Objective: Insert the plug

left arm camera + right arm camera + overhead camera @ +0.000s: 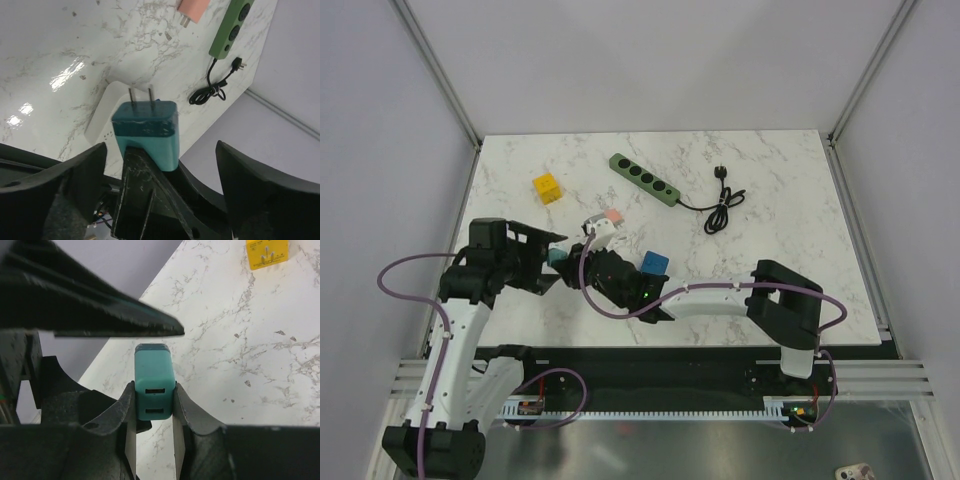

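Right wrist view: boxy teal plug [154, 371] clamped in the right tool [154, 391]; left tool [161, 146] spread wide around it.

Yellow plug [266, 252] well beyond right jaws, up right. Pink plug [192, 10] far ahead of left jaws; white block [107, 117] nearer. Marble table [770, 200] beneath.

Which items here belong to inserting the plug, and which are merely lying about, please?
Job in hand: teal plug, held by the right end effector; green power strip.
Lying about: yellow plug; pink plug; blue cube.
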`<state>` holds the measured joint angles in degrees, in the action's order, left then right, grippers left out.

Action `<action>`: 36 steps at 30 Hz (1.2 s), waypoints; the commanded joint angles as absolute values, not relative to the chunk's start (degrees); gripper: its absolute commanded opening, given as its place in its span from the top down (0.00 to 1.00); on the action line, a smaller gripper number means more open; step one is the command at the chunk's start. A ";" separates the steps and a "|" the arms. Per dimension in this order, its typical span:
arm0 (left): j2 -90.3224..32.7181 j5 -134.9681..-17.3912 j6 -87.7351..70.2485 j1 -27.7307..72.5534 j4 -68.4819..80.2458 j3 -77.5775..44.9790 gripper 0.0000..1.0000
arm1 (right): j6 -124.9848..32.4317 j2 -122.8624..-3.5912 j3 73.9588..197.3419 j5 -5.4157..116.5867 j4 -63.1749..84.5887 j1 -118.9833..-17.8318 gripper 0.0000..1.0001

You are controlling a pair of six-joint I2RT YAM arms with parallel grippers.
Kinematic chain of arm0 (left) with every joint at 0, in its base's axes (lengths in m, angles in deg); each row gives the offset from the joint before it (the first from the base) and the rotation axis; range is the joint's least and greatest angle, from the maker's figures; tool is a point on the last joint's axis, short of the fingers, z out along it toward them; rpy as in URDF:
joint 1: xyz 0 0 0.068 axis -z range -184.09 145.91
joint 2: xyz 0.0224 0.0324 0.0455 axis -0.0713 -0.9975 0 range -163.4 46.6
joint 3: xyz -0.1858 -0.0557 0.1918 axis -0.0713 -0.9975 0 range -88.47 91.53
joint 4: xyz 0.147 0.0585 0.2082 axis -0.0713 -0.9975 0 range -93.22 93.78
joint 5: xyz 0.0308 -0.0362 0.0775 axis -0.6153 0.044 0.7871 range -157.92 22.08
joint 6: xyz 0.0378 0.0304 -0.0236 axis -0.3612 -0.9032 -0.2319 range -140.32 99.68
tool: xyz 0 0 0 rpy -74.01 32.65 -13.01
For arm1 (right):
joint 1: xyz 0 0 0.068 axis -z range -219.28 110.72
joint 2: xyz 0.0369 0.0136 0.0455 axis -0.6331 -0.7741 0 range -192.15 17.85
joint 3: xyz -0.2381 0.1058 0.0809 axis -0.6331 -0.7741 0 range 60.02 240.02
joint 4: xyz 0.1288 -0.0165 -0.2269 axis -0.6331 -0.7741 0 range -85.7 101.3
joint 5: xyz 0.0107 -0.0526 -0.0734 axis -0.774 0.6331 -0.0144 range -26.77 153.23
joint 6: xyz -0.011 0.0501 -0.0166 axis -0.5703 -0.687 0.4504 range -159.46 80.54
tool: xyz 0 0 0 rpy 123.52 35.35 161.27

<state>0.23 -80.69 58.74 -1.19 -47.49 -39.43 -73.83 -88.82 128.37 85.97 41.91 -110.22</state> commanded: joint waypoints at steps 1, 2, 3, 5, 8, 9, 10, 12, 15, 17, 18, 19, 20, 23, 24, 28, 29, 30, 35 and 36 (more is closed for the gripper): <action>-0.41 -85.14 53.69 -0.92 -43.87 -36.17 0.01 | -70.84 -86.48 128.31 85.29 40.85 -109.42 1.00; -0.59 -86.71 53.07 -0.92 -43.25 -36.17 0.00 | -71.10 -85.08 127.96 85.46 39.79 -109.24 1.00; -0.85 -87.51 52.37 -0.92 -42.46 -36.70 0.00 | -71.45 -84.20 127.52 85.81 36.47 -108.89 1.00; -0.77 -90.05 51.58 -0.92 -38.08 -38.18 0.00 | -72.85 -81.48 126.73 87.38 29.46 -107.67 1.00; -1.03 -90.68 47.28 -0.92 -36.40 -38.81 0.00 | -74.52 -76.83 125.41 89.67 21.44 -106.96 1.00; -1.29 -90.33 43.26 -0.92 -36.21 -38.38 0.00 | -76.62 -75.59 124.62 90.73 18.28 -106.96 1.00; -1.47 -89.55 40.96 -0.92 -35.95 -38.11 0.00 | -77.68 -74.18 124.44 91.43 11.63 -107.04 1.00; -3.14 -87.61 33.95 -0.92 -35.42 -37.50 0.00 | -82.85 -70.75 124.96 93.19 -0.48 -106.96 1.00; -7.08 -87.17 25.57 -0.92 -33.41 -37.23 0.00 | -90.93 -67.76 125.85 93.81 -14.04 -106.96 1.00; -10.76 -86.20 23.10 -0.92 -32.17 -37.67 0.02 | -94.20 -66.26 125.67 93.46 -19.08 -106.96 1.00; -12.18 -86.29 21.18 -0.84 -30.52 -38.10 0.05 | -95.87 -66.00 125.76 93.11 -22.59 -107.04 1.00; -13.50 -86.46 20.55 -0.84 -29.89 -38.37 0.10 | -98.24 -65.56 125.67 91.72 -23.84 -106.96 1.00; -15.25 -88.29 20.29 -0.75 -28.93 -38.54 0.12 | -99.48 -65.29 125.50 90.83 -24.81 -107.04 1.00; -21.32 -91.99 19.84 1.09 -23.48 -39.69 0.22 | -102.65 -65.82 125.14 89.50 -27.45 -106.78 1.00; -24.12 -92.52 19.84 2.32 -20.77 -39.86 0.24 | -103.53 -66.08 125.06 89.33 -28.50 -106.08 1.00; -29.33 -91.74 20.81 4.08 -16.36 -40.74 0.44 | -105.64 -68.27 125.76 87.22 -28.95 -104.33 1.00; -30.12 -91.65 21.16 4.26 -15.39 -41.79 0.44 | -105.64 -68.71 126.45 86.87 -29.13 -104.32 1.00; -31.17 -91.47 21.25 4.78 -14.77 -42.23 0.45 | -105.64 -69.15 126.72 86.52 -29.21 -104.23 1.00; -32.67 -90.07 20.99 6.63 -11.79 -45.83 0.48 | -106.69 -72.84 128.21 84.24 -29.91 -103.79 1.00; -32.67 -89.89 21.07 7.07 -11.17 -46.45 0.48 | -107.22 -73.02 128.39 84.15 -29.92 -103.79 1.00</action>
